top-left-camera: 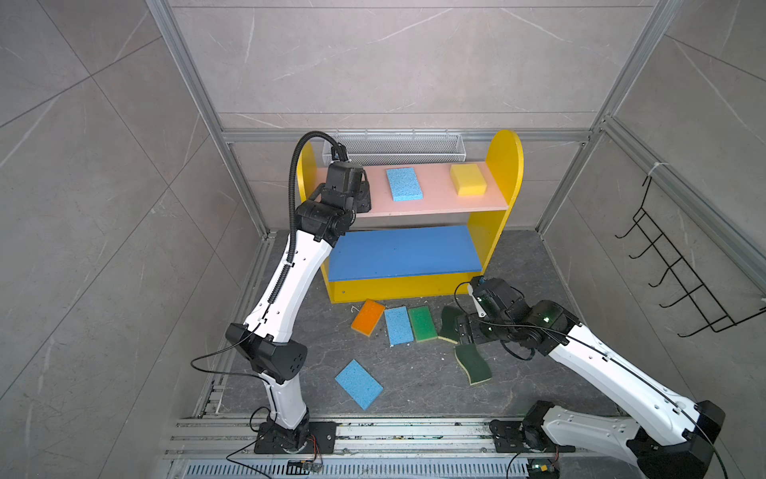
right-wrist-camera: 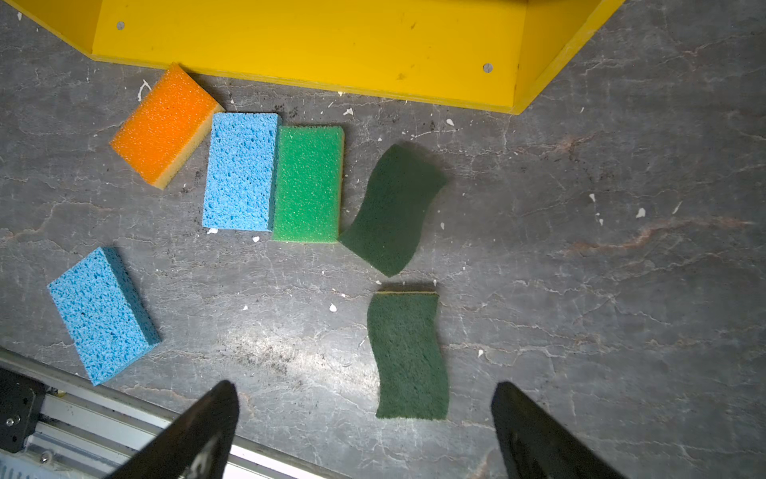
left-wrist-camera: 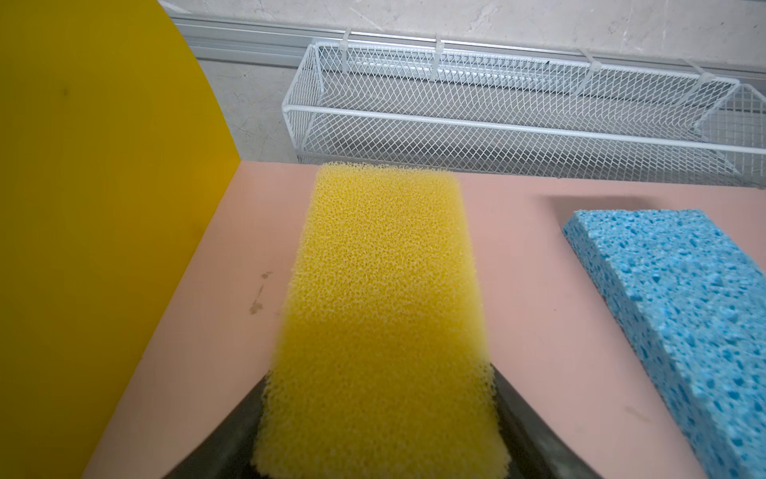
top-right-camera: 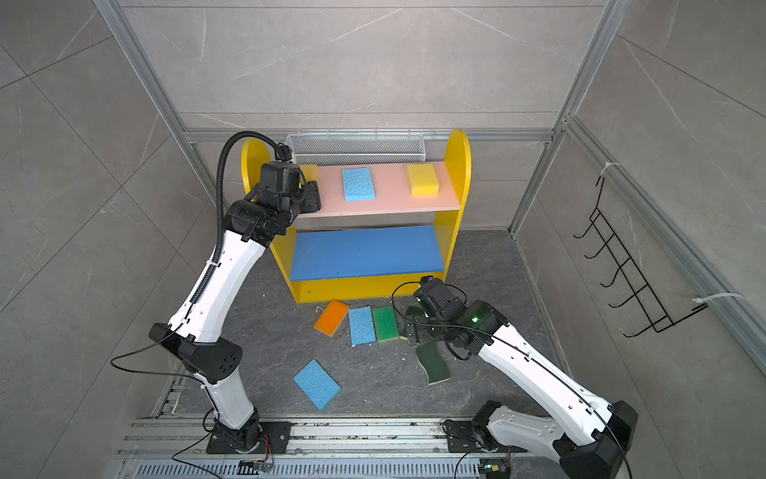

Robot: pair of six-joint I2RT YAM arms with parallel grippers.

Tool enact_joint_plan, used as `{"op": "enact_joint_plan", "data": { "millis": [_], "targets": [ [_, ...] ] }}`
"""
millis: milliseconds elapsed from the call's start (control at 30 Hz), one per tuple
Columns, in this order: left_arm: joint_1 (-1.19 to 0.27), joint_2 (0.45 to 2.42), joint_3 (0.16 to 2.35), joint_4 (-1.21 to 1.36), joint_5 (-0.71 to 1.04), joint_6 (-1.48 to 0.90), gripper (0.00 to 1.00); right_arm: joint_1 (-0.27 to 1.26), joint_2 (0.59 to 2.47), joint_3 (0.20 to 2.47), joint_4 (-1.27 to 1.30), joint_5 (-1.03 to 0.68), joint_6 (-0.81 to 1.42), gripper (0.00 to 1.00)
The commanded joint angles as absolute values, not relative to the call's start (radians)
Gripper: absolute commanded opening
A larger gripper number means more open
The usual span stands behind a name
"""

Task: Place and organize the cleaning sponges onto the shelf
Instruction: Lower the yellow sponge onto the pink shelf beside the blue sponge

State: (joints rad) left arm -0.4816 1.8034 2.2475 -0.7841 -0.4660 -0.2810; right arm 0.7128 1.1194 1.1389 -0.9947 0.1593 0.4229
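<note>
We see the left gripper (left-wrist-camera: 381, 373) clamped on the near end of a thick yellow sponge (left-wrist-camera: 381, 257), a coarse, open-pored foam block. It is held over the left end of the pink upper board (left-wrist-camera: 518, 232) of the shelf (top-left-camera: 503, 166), just beside the yellow side panel (left-wrist-camera: 103, 207). Whether it rests on the board we cannot tell. We judge this the placing of a third sponge on that board, alongside a light blue sponge (top-left-camera: 404, 184) and a second yellow sponge (top-left-camera: 468, 179). The next move calls for setting it flat, in line with its neighbours, then releasing it and backing off without dragging it. The blue middle board (top-left-camera: 402, 253) lies bare. The right gripper (right-wrist-camera: 364, 385), jaws wide and empty, hovers over a wavy dark green sponge (right-wrist-camera: 408, 356) on the floor, likely the next pick. Nearby lie another wavy one (right-wrist-camera: 389, 207) and the bright green (right-wrist-camera: 309, 184), orange (right-wrist-camera: 163, 124) and two more light blue sponges (right-wrist-camera: 240, 172).
</note>
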Motion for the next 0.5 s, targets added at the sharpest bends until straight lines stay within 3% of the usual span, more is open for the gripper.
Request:
{"op": "enact_joint_plan", "data": {
  "millis": [0,167,267,467],
  "targets": [
    [-0.479,1.77,2.208,-0.834,-0.43,-0.314,0.7,0.71,1.123,1.151,-0.996,0.155,0.431,0.97],
    [-0.48,1.763,2.19,-0.826,-0.419,-0.319,0.71,0.71,1.12,1.152,-0.997,0.149,0.434,0.97],
    [-0.48,1.766,2.191,-0.83,-0.411,-0.319,0.79,0.709,1.117,1.151,-0.999,0.15,0.434,0.97],
    [-0.48,1.765,2.198,-0.839,-0.405,-0.32,0.84,0.709,1.119,1.148,-0.997,0.15,0.434,0.97]
  ]
}}
